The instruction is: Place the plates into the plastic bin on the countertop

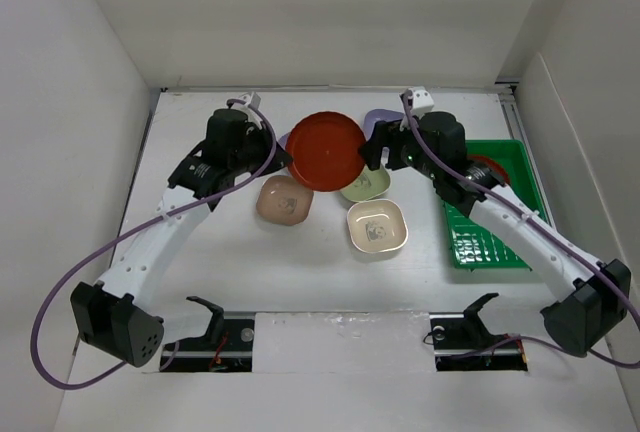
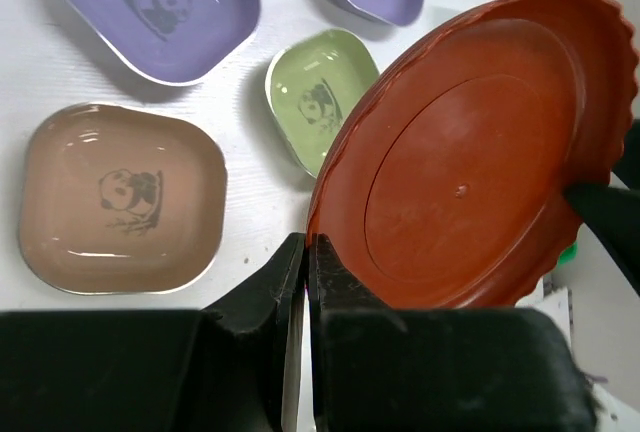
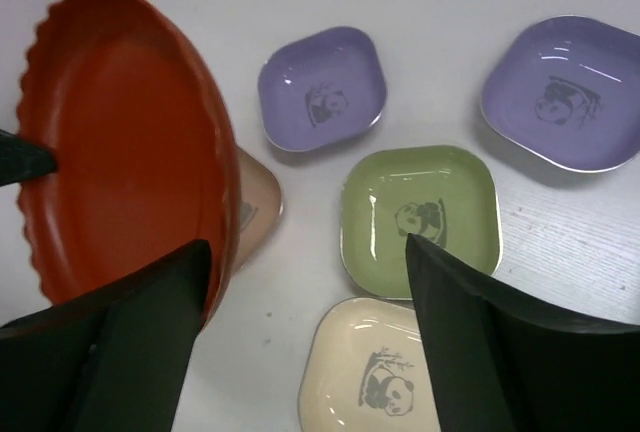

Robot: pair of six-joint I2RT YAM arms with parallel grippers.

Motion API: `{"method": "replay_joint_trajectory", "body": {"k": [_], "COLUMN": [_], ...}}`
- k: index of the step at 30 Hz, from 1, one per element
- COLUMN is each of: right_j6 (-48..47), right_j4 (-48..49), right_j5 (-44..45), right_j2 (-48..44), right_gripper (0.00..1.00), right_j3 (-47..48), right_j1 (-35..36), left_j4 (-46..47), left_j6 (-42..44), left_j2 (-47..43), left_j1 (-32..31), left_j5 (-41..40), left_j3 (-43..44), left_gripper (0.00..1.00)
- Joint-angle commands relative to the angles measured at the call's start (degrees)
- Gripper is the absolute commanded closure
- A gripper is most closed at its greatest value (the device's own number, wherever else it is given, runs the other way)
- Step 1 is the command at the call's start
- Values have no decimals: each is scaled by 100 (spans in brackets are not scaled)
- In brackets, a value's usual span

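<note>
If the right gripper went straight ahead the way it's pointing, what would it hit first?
Probably the red plate, its rim right at one finger of the right gripper; otherwise the green dish beyond the gap. Depth is unclear.

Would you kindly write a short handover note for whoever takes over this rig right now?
Left gripper: shut on the rim of a red plate, held tilted above the countertop.
Right gripper: open, jaws beside that plate's opposite rim, not gripping.
Done: a second red plate seems to lie in the green bin, partly hidden by the right arm.
To do: the held plate, plus the lavender dishes, green dish, tan dish and cream dish on the countertop.
</note>
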Motion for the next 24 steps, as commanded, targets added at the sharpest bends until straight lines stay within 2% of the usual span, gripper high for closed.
{"method": "replay_joint_trajectory", "body": {"k": [1, 5, 6, 7, 10, 11, 13, 15, 17, 18, 21, 22, 24], "right_j6": [-4, 58, 58, 58, 120, 120, 120, 120, 242, 373, 926, 1102, 1524], "right_j4": [337, 451, 451, 451, 504, 504, 504, 504, 504, 330, 48, -171, -243], "right_j5": [238, 238, 238, 238, 238, 238, 185, 185, 404, 779, 1177, 1283, 1450], "right_j2": [-33, 81, 133, 134, 247, 248, 309, 309, 240, 187, -33, -33, -279], "right_gripper": [20, 35, 42, 62, 90, 97, 100, 100, 100, 100, 100, 100, 100], "right_j3": [-80, -142, -142, -142, -142, -142, -142, -142, -142, -211, -431, -597, -861], "right_j1": [20, 20, 20, 20, 73, 73, 73, 73, 73, -136, -707, -1205, -1752], "left_j4": [330, 382, 382, 382, 487, 488, 628, 629, 690, 690, 629, 542, 462], "left_j6": [214, 267, 319, 320, 320, 320, 372, 373, 233, 232, 22, -49, -136], "left_j2": [-233, -233, -233, -233, -285, -285, -285, -285, -347, -399, -470, -531, -601], "left_j1": [-5, -5, -5, -5, -5, -5, -5, -5, -5, -5, -5, -5, -5], "left_j5": [547, 784, 785, 785, 846, 925, 978, 891, 524, 364, -575, -795, -1260], "left_j3": [-121, -173, -174, -174, -174, -174, -174, -174, -174, -174, -226, -227, -340], "left_gripper": [100, 100, 100, 100, 100, 100, 100, 82, 43, 1, 0, 0, 0]}}
